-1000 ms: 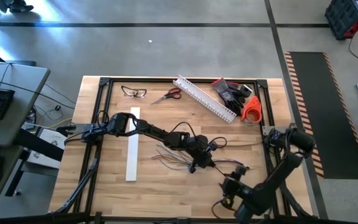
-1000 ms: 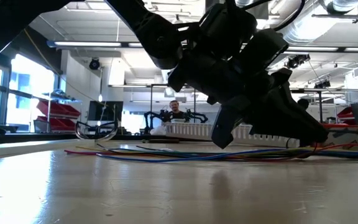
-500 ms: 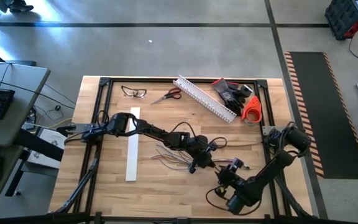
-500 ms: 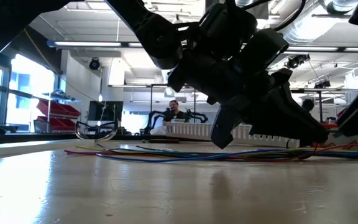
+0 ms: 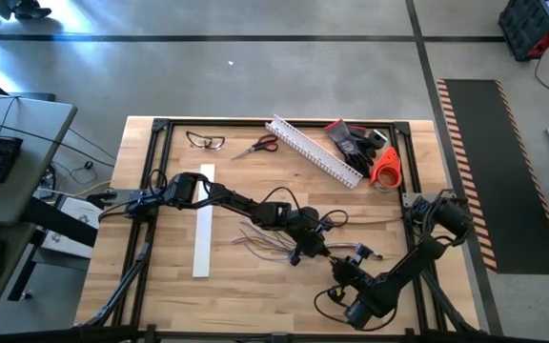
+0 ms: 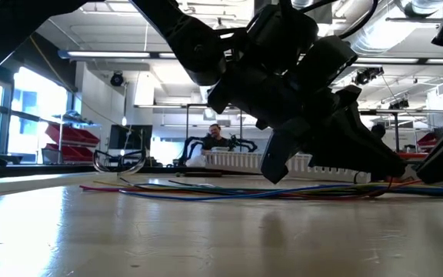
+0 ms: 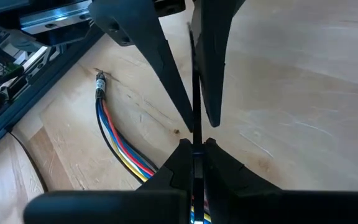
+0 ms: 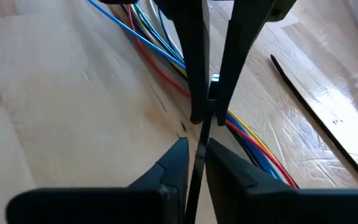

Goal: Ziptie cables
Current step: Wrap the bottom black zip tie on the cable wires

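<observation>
Pinching ziptie [image 7: 196,93], left tool [image 5: 305,250] clamped over cables [image 5: 260,240]; right tool [image 8: 196,134] nearly together on it.

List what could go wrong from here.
1. The ziptie, clamped in the left pincer, is very thin; the right pincer facing it may miss or bend it.
2. Both pincers sit low over the cables; a wire could get snagged.

Grey concrete floor [image 5: 255,76] surrounds the wooden surface [image 5: 255,286]; a striped mat [image 5: 503,171] lies right, windows [image 6: 21,108] glow behind.
</observation>
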You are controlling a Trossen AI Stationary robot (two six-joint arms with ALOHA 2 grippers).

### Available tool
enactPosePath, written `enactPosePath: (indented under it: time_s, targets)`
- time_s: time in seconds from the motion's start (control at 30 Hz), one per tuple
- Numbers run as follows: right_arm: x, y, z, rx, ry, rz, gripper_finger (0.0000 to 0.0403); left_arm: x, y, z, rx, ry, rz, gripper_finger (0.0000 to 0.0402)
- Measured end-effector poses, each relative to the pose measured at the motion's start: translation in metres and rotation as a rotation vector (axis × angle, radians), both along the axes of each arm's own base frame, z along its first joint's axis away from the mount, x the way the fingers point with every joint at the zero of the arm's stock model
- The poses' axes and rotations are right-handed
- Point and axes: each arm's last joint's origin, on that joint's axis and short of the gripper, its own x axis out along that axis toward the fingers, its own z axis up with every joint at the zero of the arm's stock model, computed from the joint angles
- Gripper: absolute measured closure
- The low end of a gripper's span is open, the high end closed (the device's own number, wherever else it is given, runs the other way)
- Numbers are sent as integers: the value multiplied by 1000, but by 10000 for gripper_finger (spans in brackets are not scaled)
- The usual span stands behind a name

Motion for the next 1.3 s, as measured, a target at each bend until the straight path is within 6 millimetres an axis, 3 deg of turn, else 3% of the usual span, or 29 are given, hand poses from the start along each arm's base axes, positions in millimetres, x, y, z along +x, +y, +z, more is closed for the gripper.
enactPosePath:
  time_s: [0.53,0.9,1.1,1.2,1.3]
  targets:
    - [-1,3,0,54,-31,-38,403,-1,0,2,-11,15,6,398]
    - [-39,30,-1,247,-82,-143,403,-2,2,9,-10,21,13,398]
    - [-58,22,8,183,33,-218,402,-2,2,9,-9,22,14,398]
    - [-60,18,20,174,79,-189,380,-2,2,8,-10,26,15,398]
    - [-56,14,37,201,110,-135,328,-2,2,8,-12,28,13,398]
